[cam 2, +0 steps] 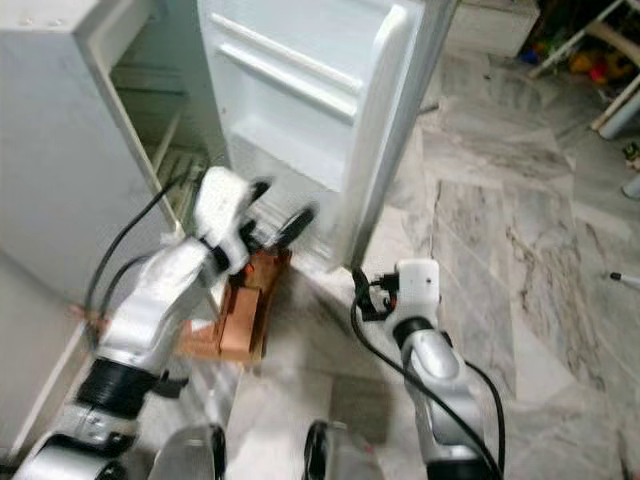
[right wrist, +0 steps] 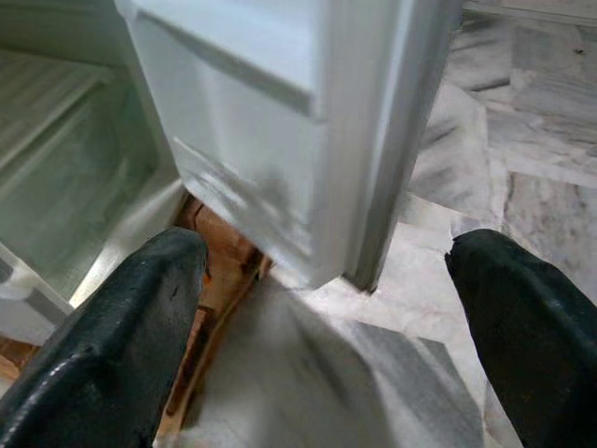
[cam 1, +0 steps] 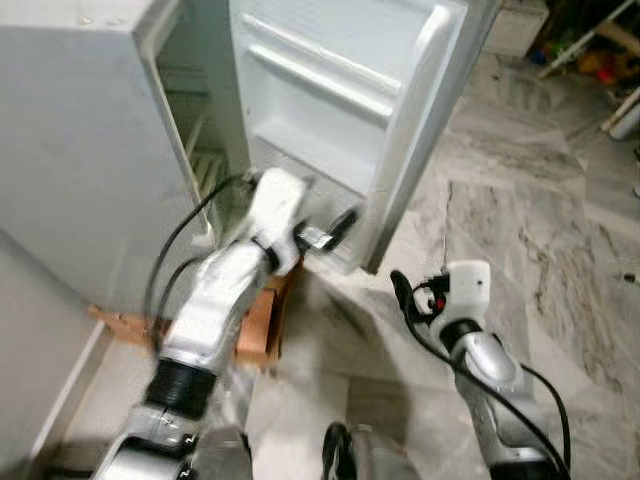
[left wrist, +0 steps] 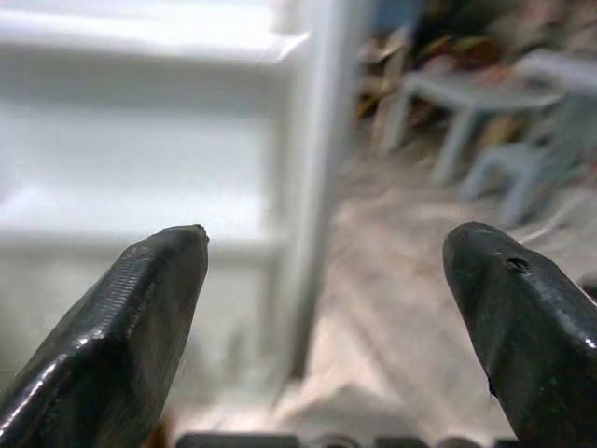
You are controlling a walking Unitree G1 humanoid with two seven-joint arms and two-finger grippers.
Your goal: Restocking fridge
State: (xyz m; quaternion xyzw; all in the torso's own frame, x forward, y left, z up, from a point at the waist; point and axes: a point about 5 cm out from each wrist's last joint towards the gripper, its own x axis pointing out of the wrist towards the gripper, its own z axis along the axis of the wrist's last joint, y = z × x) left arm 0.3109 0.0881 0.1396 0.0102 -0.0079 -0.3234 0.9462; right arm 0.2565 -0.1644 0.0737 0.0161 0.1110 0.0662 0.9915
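Marble floor point(cam 1: 520, 200) runs out to the right, with a cluttered corner far off, and on my left stands the white fridge point(cam 1: 80, 150) with its door point(cam 1: 350, 90) swung wide open. It sits on a low wooden stand point(cam 2: 245, 310).

My left pincer point(cam 1: 325, 232) is raised close to the lower edge of the door, just in front of the bottom door shelf. In the left wrist view its fingers point(left wrist: 121, 317) stand well apart with nothing between them. My right pincer point(cam 1: 408, 292) hangs lower, over the floor near the door's outer corner, and its fingers point(right wrist: 103, 345) are also spread and hold nothing.

I see no food or bottles to stock anywhere, so the thing I can work with now is the door itself. I judge it rigid and light to swing on its hinges, but its painted edge is smooth and will likely slip under narrow fingertips. The safest hold looks like the outer vertical edge, pinched across its thickness. The moulded rails point(cam 1: 320, 75) inside look thin, and I would not pull on them. The cabinet shelves point(right wrist: 56, 103) look bare.
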